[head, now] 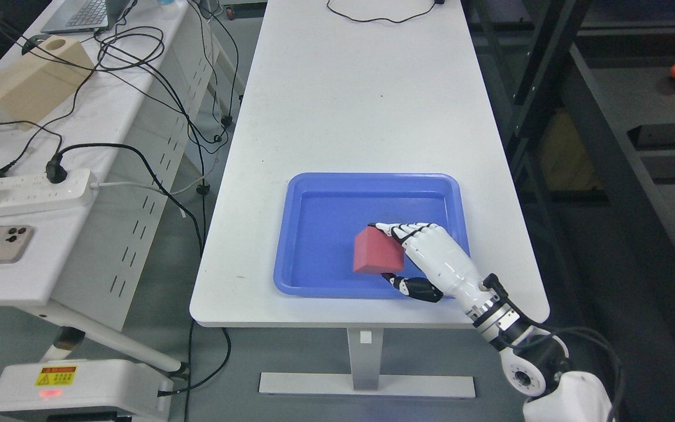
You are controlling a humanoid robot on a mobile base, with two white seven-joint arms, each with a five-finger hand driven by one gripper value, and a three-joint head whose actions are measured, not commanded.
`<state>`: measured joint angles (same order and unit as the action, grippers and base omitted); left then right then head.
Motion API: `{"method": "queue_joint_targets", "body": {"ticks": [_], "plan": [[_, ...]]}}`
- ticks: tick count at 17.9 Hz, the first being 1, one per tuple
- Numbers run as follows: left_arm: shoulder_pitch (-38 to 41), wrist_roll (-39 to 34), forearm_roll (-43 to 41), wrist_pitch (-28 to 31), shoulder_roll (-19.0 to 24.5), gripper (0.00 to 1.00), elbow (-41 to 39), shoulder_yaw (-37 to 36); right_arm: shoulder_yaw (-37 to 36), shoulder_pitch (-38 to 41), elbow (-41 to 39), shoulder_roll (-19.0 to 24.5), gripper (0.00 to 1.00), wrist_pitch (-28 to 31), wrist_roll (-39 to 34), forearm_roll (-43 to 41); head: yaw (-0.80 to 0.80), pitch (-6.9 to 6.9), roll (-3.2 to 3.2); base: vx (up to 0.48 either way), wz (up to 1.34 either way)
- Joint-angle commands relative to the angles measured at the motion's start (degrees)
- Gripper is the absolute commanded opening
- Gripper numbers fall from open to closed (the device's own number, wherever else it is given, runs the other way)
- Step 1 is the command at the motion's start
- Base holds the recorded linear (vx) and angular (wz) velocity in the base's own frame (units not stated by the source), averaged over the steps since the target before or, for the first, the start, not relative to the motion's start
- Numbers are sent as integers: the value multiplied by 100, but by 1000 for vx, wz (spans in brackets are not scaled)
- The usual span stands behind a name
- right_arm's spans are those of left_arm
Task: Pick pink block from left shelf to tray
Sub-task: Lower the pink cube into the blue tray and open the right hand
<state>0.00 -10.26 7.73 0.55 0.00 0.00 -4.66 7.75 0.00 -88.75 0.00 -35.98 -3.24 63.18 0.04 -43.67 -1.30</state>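
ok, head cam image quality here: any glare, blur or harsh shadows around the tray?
Head view: sharp and evenly lit, no motion blur on the right hand or pink block. The blue tray shows only a soft sheen, no blown-out glare. Shadows are faint and diffuse on the white table. The shelving at right sits noticeably darker.

We see our right robot hand (393, 252), white with black fingertips, reaching in from the lower right with its fingers and thumb closed around a pinkish-red foam block (375, 251). The block sits inside a shallow blue plastic tray (314, 234) near the front edge of the long white surface (367, 99).
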Motion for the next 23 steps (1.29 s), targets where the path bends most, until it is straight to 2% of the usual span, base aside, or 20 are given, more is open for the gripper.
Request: {"method": "queue_joint_targets", "body": {"ticks": [1, 4, 5, 9, 13, 16, 23], "plan": [[-167, -2, 0, -2, 100, 100, -100, 0, 209, 88, -19, -100, 3, 3, -27, -7, 0, 0, 0, 190, -50], [-175, -2, 0, -2, 100, 100, -100, 0, 209, 149, -37, -100, 8, 55, -27, -25, 0, 0, 0, 126, -10], [-175, -2, 0, -2, 100, 100, -100, 0, 209, 149, -37, -100, 13, 160, -27, -51, 0, 0, 0, 112, -1], [-167, -2, 0, -2, 100, 100, -100, 0, 200, 184, -72, -100, 49, 495, -18, -313, 0, 0, 0, 86, 13], [-167, -2, 0, -2, 100, 100, -100, 0, 121, 334, -160, -100, 62, 495, -18, -762, 0, 0, 0, 81, 3], [-167, -2, 0, -2, 100, 100, -100, 0, 86, 430, -160, -100, 79, 504, -36, -1113, 0, 0, 0, 67, 2], [-175, -2, 0, -2, 100, 100, -100, 0, -327, 448, -160, -100, 98, 776, -291, -2932, 0, 0, 0, 27, 1]]}}
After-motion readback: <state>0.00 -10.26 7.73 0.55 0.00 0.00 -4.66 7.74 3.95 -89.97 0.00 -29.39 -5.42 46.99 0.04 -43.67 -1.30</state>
